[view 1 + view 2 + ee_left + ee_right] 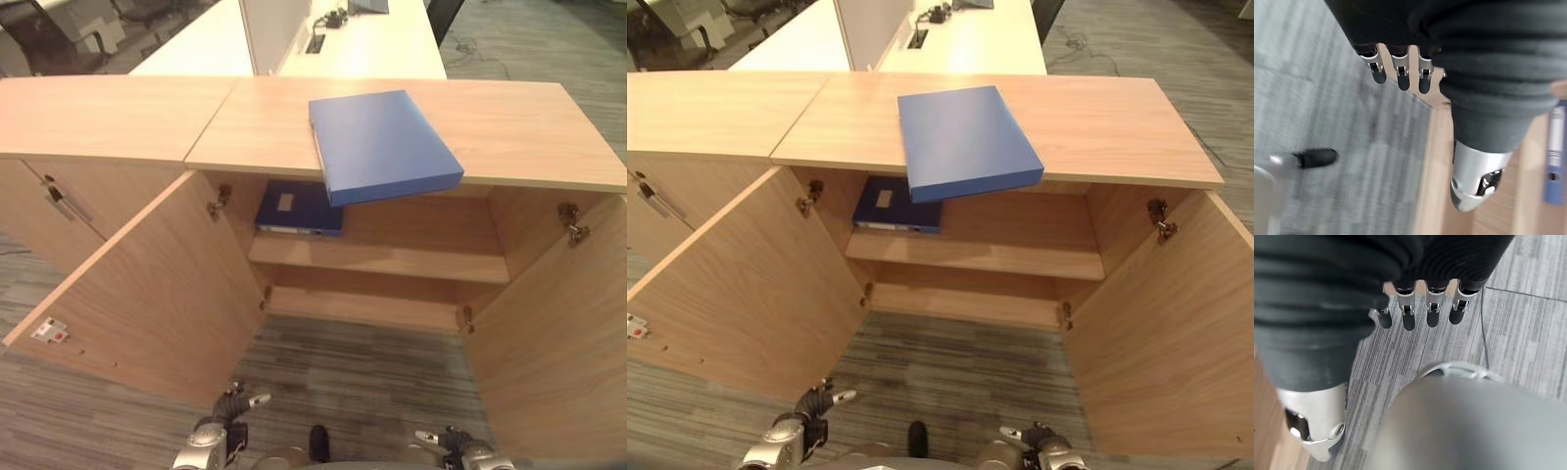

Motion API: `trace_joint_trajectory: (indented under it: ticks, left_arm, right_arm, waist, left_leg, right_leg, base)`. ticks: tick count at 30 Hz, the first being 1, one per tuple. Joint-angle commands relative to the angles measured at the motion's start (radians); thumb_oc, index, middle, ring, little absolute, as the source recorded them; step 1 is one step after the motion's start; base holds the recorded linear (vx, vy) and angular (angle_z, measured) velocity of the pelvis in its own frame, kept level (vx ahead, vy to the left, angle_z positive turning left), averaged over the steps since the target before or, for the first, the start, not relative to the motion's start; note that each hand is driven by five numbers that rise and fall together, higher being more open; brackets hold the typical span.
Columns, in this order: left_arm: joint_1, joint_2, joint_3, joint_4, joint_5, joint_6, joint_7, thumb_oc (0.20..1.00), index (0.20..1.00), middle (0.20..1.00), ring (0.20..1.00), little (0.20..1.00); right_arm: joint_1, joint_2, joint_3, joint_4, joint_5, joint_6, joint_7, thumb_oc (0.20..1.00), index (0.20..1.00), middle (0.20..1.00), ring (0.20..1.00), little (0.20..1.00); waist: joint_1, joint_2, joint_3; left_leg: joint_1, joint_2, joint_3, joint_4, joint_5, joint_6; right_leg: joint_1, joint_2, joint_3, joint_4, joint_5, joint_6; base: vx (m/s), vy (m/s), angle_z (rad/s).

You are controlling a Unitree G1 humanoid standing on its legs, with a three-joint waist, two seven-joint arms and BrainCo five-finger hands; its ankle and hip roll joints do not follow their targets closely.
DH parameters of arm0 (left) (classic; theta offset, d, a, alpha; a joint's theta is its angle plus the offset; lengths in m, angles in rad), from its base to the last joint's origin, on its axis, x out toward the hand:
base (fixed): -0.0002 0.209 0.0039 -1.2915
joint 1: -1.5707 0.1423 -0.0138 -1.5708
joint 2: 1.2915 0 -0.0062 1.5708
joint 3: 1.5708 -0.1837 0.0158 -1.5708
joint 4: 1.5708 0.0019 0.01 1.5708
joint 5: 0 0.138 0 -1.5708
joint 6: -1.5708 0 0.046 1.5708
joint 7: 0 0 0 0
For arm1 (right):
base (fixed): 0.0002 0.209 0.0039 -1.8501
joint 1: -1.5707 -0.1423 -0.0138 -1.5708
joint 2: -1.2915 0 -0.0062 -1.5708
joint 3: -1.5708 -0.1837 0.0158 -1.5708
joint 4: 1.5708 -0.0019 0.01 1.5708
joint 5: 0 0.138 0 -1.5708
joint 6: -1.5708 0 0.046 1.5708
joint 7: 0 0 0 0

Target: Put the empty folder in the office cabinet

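Blue folder [384, 145] overhangs the cabinet [509, 127] top; each robot hand, left [227, 419] and right [446, 443], hangs slack-fingered, holding nothing.

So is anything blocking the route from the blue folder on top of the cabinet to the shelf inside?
Nothing visible blocks it. Both cabinet doors stand open. The blue folder overhangs the top's front edge. On the shelf, a darker folder occupies the left part; the rest looks free.
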Motion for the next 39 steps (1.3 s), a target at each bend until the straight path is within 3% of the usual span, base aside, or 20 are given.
trace_joint_trajectory:
  ticks: [1, 5, 10, 13, 14, 16, 18, 19, 20, 21, 22, 27, 31, 35, 39]
  left_arm:
    - [0.029, 0.016, 0.022, -0.116, -0.052, -0.021, -0.008, 1.000, 1.000, 1.000, 1.000, 1.000]
    - [0.044, 0.026, 0.028, -0.211, -0.052, -0.025, -0.001, 1.000, 1.000, 1.000, 1.000, 1.000]
    - [0.044, 0.009, 0.028, -0.220, -0.042, -0.021, 0.014, 1.000, 1.000, 1.000, 1.000, 1.000]
    - [0.033, 0.011, 0.013, -0.244, -0.026, -0.011, 0.018, 1.000, 1.000, 1.000, 1.000, 1.000]
    - [0.027, 0.008, 0.007, -0.266, -0.042, -0.005, 0.020, 1.000, 1.000, 1.000, 1.000, 1.000]
    - [0.027, 0.002, 0.006, -0.266, -0.045, -0.006, 0.025, 1.000, 1.000, 1.000, 1.000, 1.000]
    - [0.045, -0.006, 0.010, -0.271, -0.048, 0.008, 0.024, 1.000, 1.000, 1.000, 1.000, 1.000]
    - [0.045, -0.006, 0.010, -0.271, -0.048, 0.008, 0.024, 1.000, 1.000, 1.000, 1.000, 1.000]
    - [0.057, -0.003, 0.017, -0.265, -0.038, 0.014, 0.023, 1.000, 1.000, 1.000, 1.000, 1.000]
    - [0.057, -0.003, 0.017, -0.265, -0.038, 0.014, 0.023, 1.000, 1.000, 1.000, 1.000, 1.000]
    - [0.060, -0.003, 0.017, -0.264, -0.034, 0.016, 0.017, 1.000, 1.000, 1.000, 1.000, 1.000]
    - [0.080, 0.017, 0.044, -0.290, 0.030, 0.021, 0.028, 1.000, 1.000, 1.000, 1.000, 1.000]
    - [0.105, 0.015, 0.078, -0.330, 0.035, 0.014, 0.053, 1.000, 1.000, 1.000, 1.000, 1.000]
    - [0.193, 0.022, 0.188, -0.644, 0.095, -0.039, 0.128, 1.000, 1.000, 1.000, 1.000, 1.000]
    - [0.204, 0.034, 0.272, -0.847, 0.110, -0.087, 0.201, 1.000, 1.000, 1.000, 1.000, 1.000]
  right_arm:
    - [-0.033, -0.022, 0.005, 0.010, 0.000, -0.004, -0.017, 1.000, 1.000, 1.000, 1.000, 1.000]
    - [-0.017, -0.013, -0.020, 0.023, 0.027, -0.003, -0.029, 1.000, 1.000, 1.000, 1.000, 1.000]
    - [0.009, -0.011, -0.019, 0.083, 0.008, 0.005, -0.033, 1.000, 1.000, 1.000, 1.000, 1.000]
    - [0.011, -0.012, -0.026, 0.098, 0.022, 0.004, -0.037, 1.000, 1.000, 1.000, 1.000, 1.000]
    - [0.002, -0.024, -0.021, 0.089, 0.028, 0.004, -0.044, 1.000, 1.000, 1.000, 1.000, 1.000]
    - [0.000, -0.030, -0.018, 0.086, 0.031, 0.005, -0.048, 1.000, 1.000, 1.000, 1.000, 1.000]
    - [0.014, -0.046, -0.020, 0.086, 0.027, 0.015, -0.044, 1.000, 1.000, 1.000, 1.000, 1.000]
    - [0.014, -0.046, -0.020, 0.086, 0.027, 0.015, -0.044, 1.000, 1.000, 1.000, 1.000, 1.000]
    - [0.015, -0.058, -0.020, 0.077, 0.023, 0.014, -0.052, 1.000, 1.000, 1.000, 1.000, 1.000]
    - [0.015, -0.058, -0.020, 0.076, 0.023, 0.014, -0.052, 1.000, 1.000, 1.000, 1.000, 1.000]
    - [0.023, -0.057, -0.019, 0.072, 0.021, 0.012, -0.048, 1.000, 1.000, 1.000, 1.000, 1.000]
    - [0.036, -0.044, -0.025, 0.072, 0.014, 0.011, -0.056, 1.000, 1.000, 1.000, 1.000, 1.000]
    - [0.044, -0.029, -0.027, 0.073, 0.017, 0.016, -0.052, 1.000, 1.000, 1.000, 1.000, 1.000]
    - [0.055, 0.001, -0.029, 0.055, 0.028, 0.013, -0.060, 1.000, 1.000, 1.000, 1.000, 1.000]
    - [0.072, 0.024, -0.023, 0.055, 0.038, 0.003, -0.059, 1.000, 1.000, 1.000, 1.000, 1.000]
  waist:
    - [-0.003, 0.008, 0.029]
    - [-0.020, -0.025, 0.026]
    - [-0.023, -0.045, -0.011]
    - [-0.025, -0.064, 0.008]
    - [-0.021, -0.078, 0.040]
    - [-0.019, -0.081, 0.046]
    - [-0.010, -0.081, 0.029]
    - [-0.010, -0.082, 0.030]
    - [0.003, -0.079, 0.016]
    - [0.004, -0.079, 0.016]
    - [0.001, -0.068, 0.001]
    - [0.001, -0.060, -0.048]
    - [0.008, -0.062, -0.056]
    - [0.029, -0.074, -0.049]
    - [0.036, -0.086, -0.048]
  left_leg:
    - [0.030, 0.011, -0.038, 0.010, -0.083, -0.056]
    - [0.048, 0.000, -0.057, 0.008, -0.097, -0.065]
    - [0.055, 0.037, -0.061, 0.046, -0.134, -0.096]
    - [-0.018, 0.076, -0.048, 0.241, -0.185, -0.135]
    - [-0.143, 0.097, -0.041, 0.474, -0.151, -0.149]
    - [-0.183, 0.106, -0.032, 0.535, -0.138, -0.143]
    - [-0.186, 0.128, 0.008, 0.380, -0.131, -0.125]
    - [-0.182, 0.127, 0.009, 0.375, -0.129, -0.125]
    - [-0.180, 0.124, -0.003, 0.277, -0.084, -0.131]
    - [-0.179, 0.124, -0.003, 0.275, -0.083, -0.131]
    - [-0.140, 0.120, -0.011, 0.177, -0.060, -0.136]
    - [-0.028, 0.103, -0.009, 0.022, -0.035, -0.136]
    - [-0.007, 0.098, -0.007, 0.004, -0.042, -0.134]
    - [-0.004, 0.096, -0.014, 0.004, -0.060, -0.133]
    - [0.002, 0.098, -0.017, 0.004, -0.069, -0.135]
  right_leg:
    - [-0.008, 0.073, 0.007, -0.120, 0.209, -0.006]
    - [0.023, 0.124, 0.043, -0.240, 0.230, -0.006]
    - [0.092, 0.145, 0.014, -0.289, 0.219, -0.016]
    - [0.128, 0.148, -0.005, -0.274, 0.174, -0.043]
    - [0.135, 0.140, -0.021, -0.256, 0.151, -0.073]
    - [0.141, 0.142, -0.030, -0.254, 0.137, -0.084]
    - [0.160, 0.138, -0.041, -0.260, 0.116, -0.072]
    - [0.161, 0.136, -0.040, -0.260, 0.116, -0.072]
    - [0.172, 0.143, -0.031, -0.272, 0.115, -0.066]
    - [0.172, 0.143, -0.030, -0.272, 0.115, -0.066]
    - [0.186, 0.159, -0.022, -0.284, 0.116, -0.062]
    - [0.220, 0.172, -0.020, -0.360, 0.142, -0.045]
    - [0.228, 0.169, -0.017, -0.364, 0.144, -0.035]
    - [0.224, 0.163, -0.013, -0.364, 0.146, -0.023]
    - [0.228, 0.161, -0.016, -0.364, 0.142, -0.019]
  base:
    - [0.07, -0.063, 0.01]
    - [0.18, -0.161, 0.06]
    - [0.20, -0.194, 0.16]
    - [0.06, -0.206, 0.25]
    - [-0.02, -0.210, 0.41]
    - [0.02, -0.121, 0.35]
    - [0.13, -0.021, 0.22]
    - [0.16, 0.045, 0.27]
    - [0.11, 0.026, 0.23]
    - [0.19, 0.066, 0.05]
    - [0.14, 0.058, -0.14]
    - [0.14, 0.074, -0.09]
    - [0.06, 0.049, -0.07]
    - [0.03, 0.033, 0.07]
    - [0.02, -0.009, 0.08]
